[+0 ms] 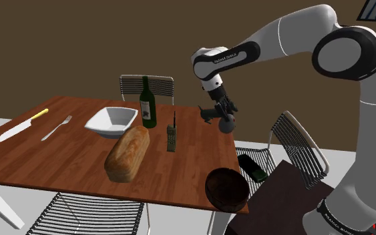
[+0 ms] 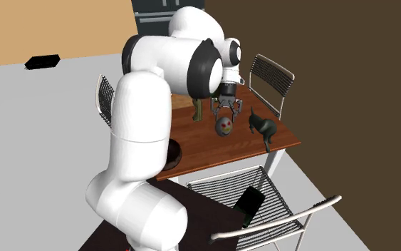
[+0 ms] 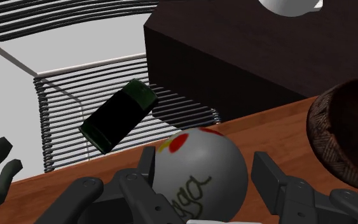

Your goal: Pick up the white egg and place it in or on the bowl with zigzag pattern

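Note:
A grey-white egg (image 3: 199, 175) with red and yellow spots and dark lettering sits clasped between my two black fingers (image 3: 269, 177). My gripper (image 1: 224, 119) is shut on it and holds the egg (image 1: 227, 124) a little above the far right part of the wooden table (image 1: 59, 160). In the second exterior view the egg (image 2: 224, 127) hangs under the gripper (image 2: 224, 118). The dark brown patterned bowl (image 1: 227, 189) stands at the table's near right corner. It appears beside the egg as a dark bowl (image 3: 346, 140), and the arm partly hides the bowl (image 2: 174, 152).
On the table are a white bowl (image 1: 111, 121), a green bottle (image 1: 148, 103), a bread loaf (image 1: 127, 152), a knife (image 1: 21, 125), a fork (image 1: 57, 127) and a dark upright object (image 1: 171, 137). A dark animal figurine (image 2: 261, 128) stands nearby. Wire chairs surround the table; one carries a black box (image 3: 117, 114).

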Tool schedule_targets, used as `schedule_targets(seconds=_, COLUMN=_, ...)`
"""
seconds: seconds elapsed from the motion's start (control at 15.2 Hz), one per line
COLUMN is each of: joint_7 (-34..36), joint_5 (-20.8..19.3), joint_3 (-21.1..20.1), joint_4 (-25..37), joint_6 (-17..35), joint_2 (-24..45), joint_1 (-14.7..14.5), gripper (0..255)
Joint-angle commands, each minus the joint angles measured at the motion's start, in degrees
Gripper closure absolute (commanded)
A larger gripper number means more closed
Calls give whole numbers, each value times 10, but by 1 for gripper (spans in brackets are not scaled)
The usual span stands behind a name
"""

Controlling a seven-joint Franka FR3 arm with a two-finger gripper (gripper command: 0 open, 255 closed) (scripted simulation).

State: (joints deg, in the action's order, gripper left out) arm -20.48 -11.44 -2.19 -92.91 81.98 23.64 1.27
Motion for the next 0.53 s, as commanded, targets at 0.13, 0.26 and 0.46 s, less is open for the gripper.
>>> schedule_targets(seconds=0.13, joint_7=-4, joint_5=0, joint_3=0, joint_4=18, joint_6=-26, joint_2=-8, joint_1=-1, gripper=255)
schedule_targets(seconds=0.26, joint_7=-6, joint_5=0, joint_3=0, joint_4=26, joint_6=-37, joint_2=-11, joint_1=-2, gripper=255)
schedule_targets(seconds=0.46, joint_7=23, joint_5=15, joint_3=-13, joint_4=-33, joint_6=-28, joint_2=-57, joint_1=-17, gripper=255)
